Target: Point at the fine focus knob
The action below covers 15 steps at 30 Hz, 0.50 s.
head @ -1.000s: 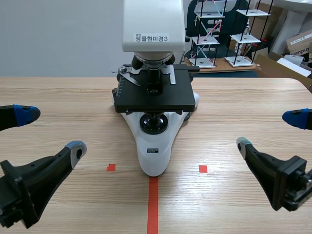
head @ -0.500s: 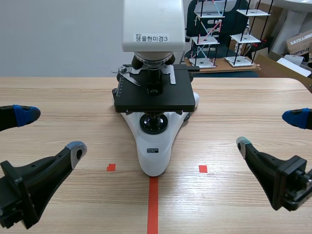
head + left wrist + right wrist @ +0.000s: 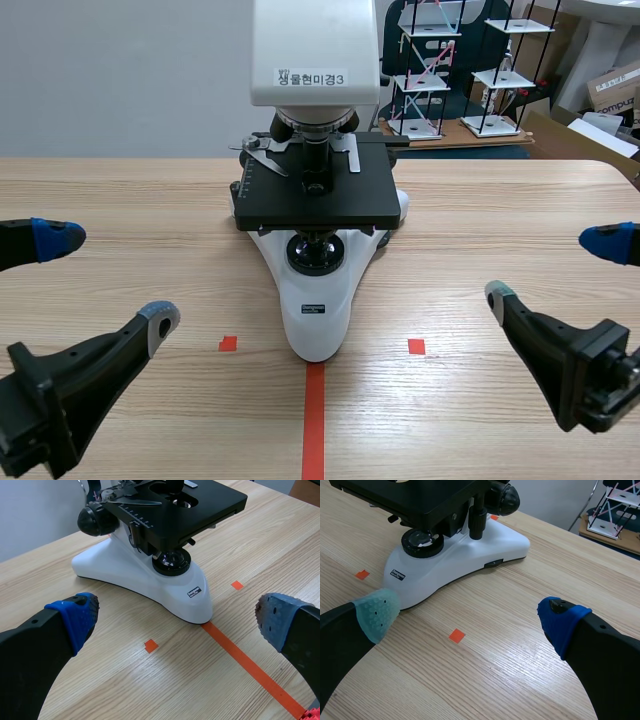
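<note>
Both tools hang spread wide with nothing between their pads: the left tool (image 3: 108, 279) at the near left, the right tool (image 3: 553, 268) at the near right. Each is well apart from the microscope (image 3: 315, 300), which stands between them in the middle of the table (image 3: 480, 200).

Neither tip is aimed at anything, so I judge the whole task still to be done. The fine focus knob (image 3: 506, 499) is black and sits low on the microscope's right side, toward the far end of its white base. A twin knob (image 3: 94, 520) shows on the left side.

The black stage (image 3: 315, 190) is in front of both knobs, and a hanging control rod (image 3: 479, 517) stands just beside the right one. A tip would probably have to come in low from the side.

Beyond the table's far right edge stand rod-and-plate models (image 3: 430, 70) and a cardboard box (image 3: 615, 90).
</note>
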### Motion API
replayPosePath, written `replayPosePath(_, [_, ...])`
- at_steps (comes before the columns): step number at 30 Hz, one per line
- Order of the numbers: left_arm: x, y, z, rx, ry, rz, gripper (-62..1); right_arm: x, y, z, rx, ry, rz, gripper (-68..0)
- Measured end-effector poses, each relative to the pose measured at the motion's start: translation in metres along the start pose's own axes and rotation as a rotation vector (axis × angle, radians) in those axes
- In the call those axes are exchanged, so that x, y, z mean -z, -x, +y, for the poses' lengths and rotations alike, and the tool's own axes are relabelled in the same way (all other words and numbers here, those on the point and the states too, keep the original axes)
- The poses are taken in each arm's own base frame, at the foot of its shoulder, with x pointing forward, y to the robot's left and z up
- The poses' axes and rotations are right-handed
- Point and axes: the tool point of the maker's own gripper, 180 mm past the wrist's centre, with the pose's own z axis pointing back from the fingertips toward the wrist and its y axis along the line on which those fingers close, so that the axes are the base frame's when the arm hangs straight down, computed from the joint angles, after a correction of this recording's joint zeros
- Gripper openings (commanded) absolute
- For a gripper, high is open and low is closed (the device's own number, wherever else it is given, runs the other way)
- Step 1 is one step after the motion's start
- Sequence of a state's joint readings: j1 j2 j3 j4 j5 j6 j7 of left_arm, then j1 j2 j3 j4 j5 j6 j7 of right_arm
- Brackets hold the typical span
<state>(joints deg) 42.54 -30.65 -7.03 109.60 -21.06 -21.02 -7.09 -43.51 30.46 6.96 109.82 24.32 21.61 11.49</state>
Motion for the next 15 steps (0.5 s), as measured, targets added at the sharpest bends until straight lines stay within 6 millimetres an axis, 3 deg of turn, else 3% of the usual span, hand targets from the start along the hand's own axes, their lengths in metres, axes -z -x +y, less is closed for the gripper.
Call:
replayPosePath(12, [0.000,-0.004,0.001,-0.037,-0.006,-0.023,1.4,0.000,0.000,0.000,0.000,0.000,0.000,-7.1])
replayPosePath(15, [-0.001,-0.010,0.014,-0.066,-0.077,-0.059,1.4,0.000,0.000,0.000,0.000,0.000,0.000,-7.1])
